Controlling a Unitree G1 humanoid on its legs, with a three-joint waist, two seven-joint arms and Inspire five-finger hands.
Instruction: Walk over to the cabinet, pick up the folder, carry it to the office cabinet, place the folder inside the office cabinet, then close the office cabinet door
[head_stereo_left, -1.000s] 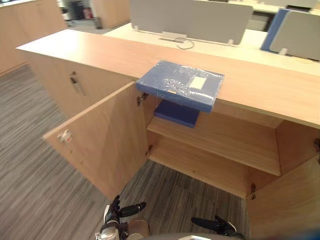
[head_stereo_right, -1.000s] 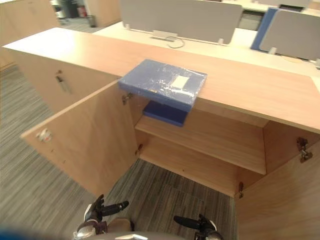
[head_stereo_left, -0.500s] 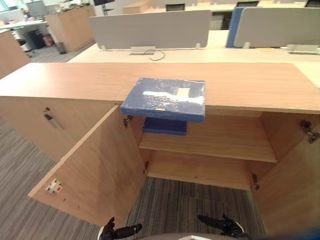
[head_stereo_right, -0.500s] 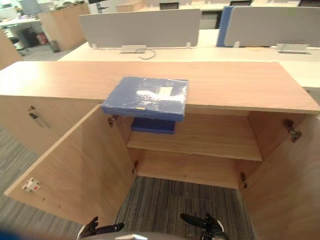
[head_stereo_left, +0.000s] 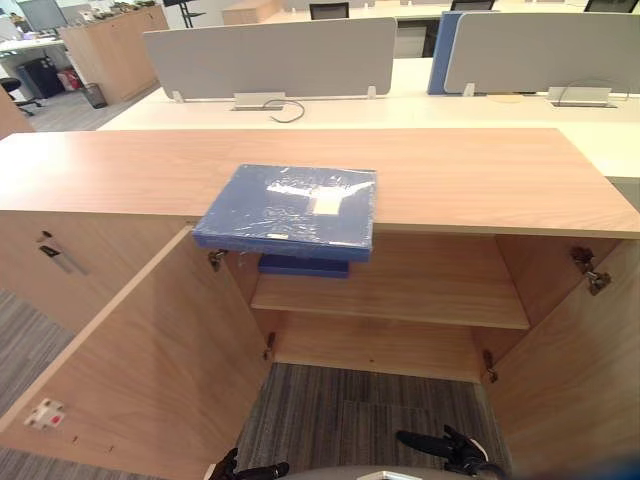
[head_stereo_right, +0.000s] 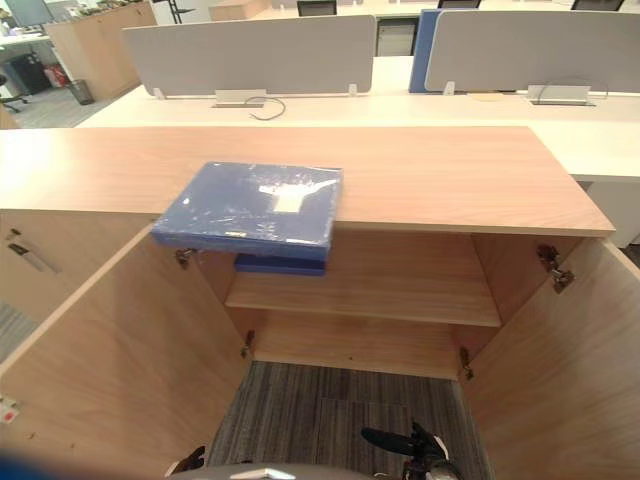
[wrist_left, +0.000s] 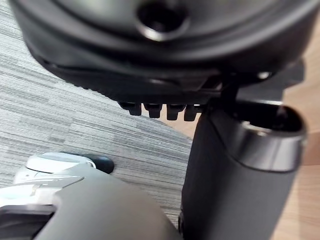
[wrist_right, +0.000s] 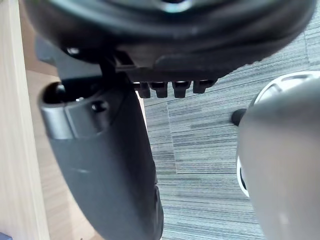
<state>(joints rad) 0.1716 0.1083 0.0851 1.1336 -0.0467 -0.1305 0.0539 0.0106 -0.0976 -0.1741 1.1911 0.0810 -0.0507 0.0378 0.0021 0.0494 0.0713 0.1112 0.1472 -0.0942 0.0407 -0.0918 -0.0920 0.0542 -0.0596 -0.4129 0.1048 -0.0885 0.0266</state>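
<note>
Low at the bottom edge, two hands, left hand (head_stereo_left: 243, 470) and right hand (head_stereo_left: 445, 447), hanging over the carpet (head_stereo_left: 340, 420), fingers loose, grasping nothing. Beyond, two open doors, left door (head_stereo_left: 130, 370) and right door (head_stereo_left: 570, 370). Farther up at centre, well apart from both hands, two blue folders: the folder (head_stereo_left: 290, 205) overhanging the cabinet top (head_stereo_left: 480, 180), a second folder (head_stereo_left: 303, 265) on the shelf (head_stereo_left: 420, 300) beneath.

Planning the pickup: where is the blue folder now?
In the left eye view, the blue folder lies flat on the cabinet top, left of centre, its near edge overhanging the open compartment.
</note>
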